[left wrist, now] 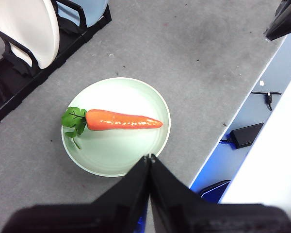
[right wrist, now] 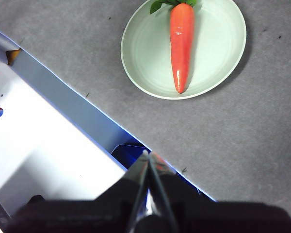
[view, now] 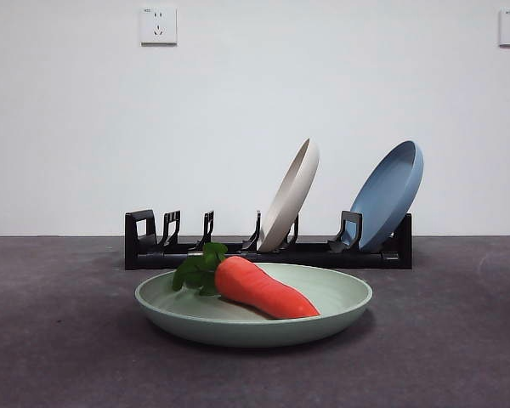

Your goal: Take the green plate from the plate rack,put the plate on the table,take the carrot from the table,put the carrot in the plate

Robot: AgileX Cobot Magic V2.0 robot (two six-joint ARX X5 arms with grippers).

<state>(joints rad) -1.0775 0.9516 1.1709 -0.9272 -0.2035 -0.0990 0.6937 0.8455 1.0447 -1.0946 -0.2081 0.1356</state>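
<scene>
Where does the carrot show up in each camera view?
Front view: the carrot lies in the green plate, leaves toward the plate rack.
Left wrist view: carrot across the plate's middle.
Right wrist view: carrot in the plate.
Shared landmark: the green plate.

Worktop (view: 459, 340): dark grey, matt, finely mottled, slightly rough in texture, with small dark specks showing in both wrist views.

Green plate (view: 238, 327): pale sage, matt, smooth, looks like moulded plastic; only a soft sheen on the inner face.

Carrot (view: 263, 291): orange-red body, smooth and glossy with bright highlights along its length, plastic in look; the leaves (view: 197, 270) are dark green, duller and veined.

Plate rack (view: 272, 252): black plastic, semi-gloss on the prongs.

Cream plate (view: 291, 195) and blue plate (view: 389, 194): smooth, matt, of the same plastic look as the green one.

Left claw (left wrist: 150, 158) and right claw (right wrist: 146, 155): black, matt.
</scene>
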